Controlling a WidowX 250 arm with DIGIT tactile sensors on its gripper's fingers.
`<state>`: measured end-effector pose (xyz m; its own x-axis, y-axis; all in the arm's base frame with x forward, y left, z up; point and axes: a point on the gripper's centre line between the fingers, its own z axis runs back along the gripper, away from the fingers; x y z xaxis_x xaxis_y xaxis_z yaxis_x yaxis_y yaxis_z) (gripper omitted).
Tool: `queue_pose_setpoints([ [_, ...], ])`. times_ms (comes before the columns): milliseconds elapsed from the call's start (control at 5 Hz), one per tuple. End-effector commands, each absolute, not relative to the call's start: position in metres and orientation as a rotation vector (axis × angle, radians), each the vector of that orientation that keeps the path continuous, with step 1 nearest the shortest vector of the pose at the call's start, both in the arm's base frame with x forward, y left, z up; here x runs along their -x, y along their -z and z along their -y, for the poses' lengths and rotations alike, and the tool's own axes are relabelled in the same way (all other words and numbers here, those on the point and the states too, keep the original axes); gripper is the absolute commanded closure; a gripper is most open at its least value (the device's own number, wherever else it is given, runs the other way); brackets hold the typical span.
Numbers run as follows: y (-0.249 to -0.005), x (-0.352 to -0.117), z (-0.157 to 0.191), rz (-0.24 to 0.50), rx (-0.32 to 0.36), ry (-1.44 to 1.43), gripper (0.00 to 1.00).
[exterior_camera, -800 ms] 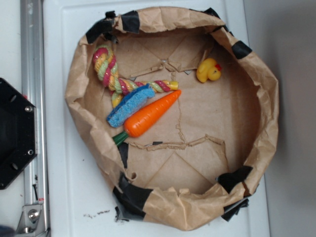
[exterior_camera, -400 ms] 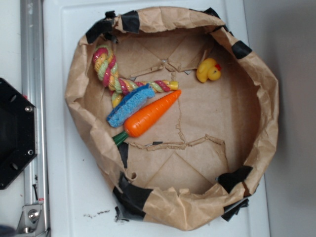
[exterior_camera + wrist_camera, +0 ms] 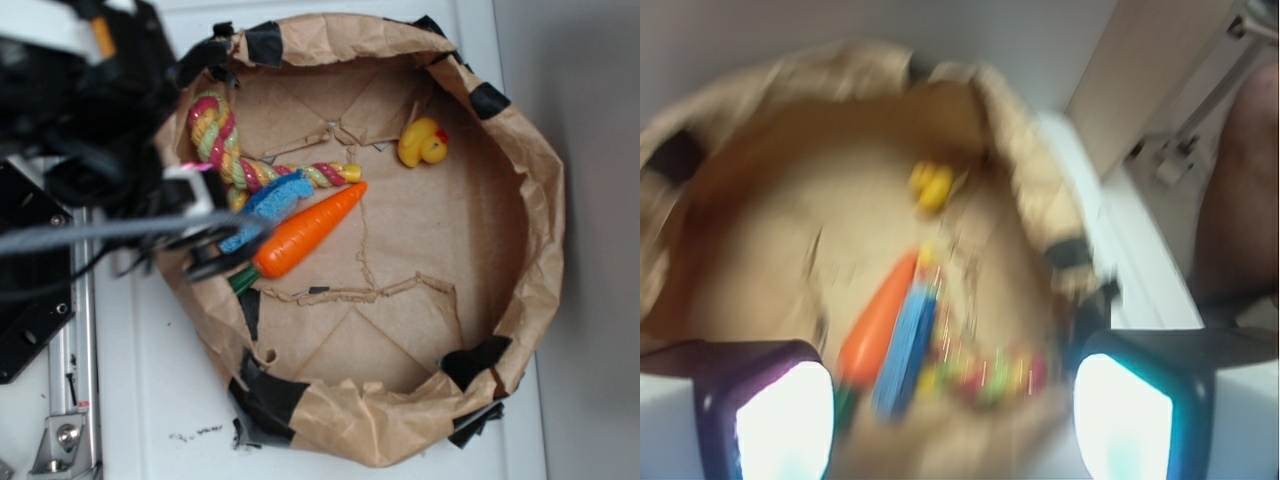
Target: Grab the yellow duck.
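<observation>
Hand [image 3: 215,250] over the left rim of the paper bag [image 3: 540,200], motion-blurred in the exterior view; wrist view shows its two fingers [image 3: 765,410] spread wide apart, nothing between them. Yellow duck [image 3: 422,142]: small, glossy, rounded body and head, red-orange beak. It sits alone on the bag's floor at upper right, well apart from the hand, beyond the orange carrot [image 3: 305,232], blue block [image 3: 262,208] and braided rope [image 3: 225,140]. No readable writing or labels.
</observation>
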<state>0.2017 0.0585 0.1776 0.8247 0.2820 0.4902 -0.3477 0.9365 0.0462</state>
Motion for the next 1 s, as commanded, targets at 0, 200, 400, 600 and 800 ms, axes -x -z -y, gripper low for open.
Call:
queue_pose_setpoints([
  [0,-0.125,-0.270,-0.077,0.442,-0.135,-0.302,0.00],
  [200,-0.121,-0.290,-0.043,0.431,-0.077,-0.206,0.00],
  [400,-0.132,-0.283,-0.014,0.445,-0.074,-0.130,0.00],
  [600,-0.124,-0.277,-0.007,0.424,-0.073,-0.111,0.00],
  [800,-0.103,-0.287,-0.036,0.409,-0.100,-0.185,0.00],
])
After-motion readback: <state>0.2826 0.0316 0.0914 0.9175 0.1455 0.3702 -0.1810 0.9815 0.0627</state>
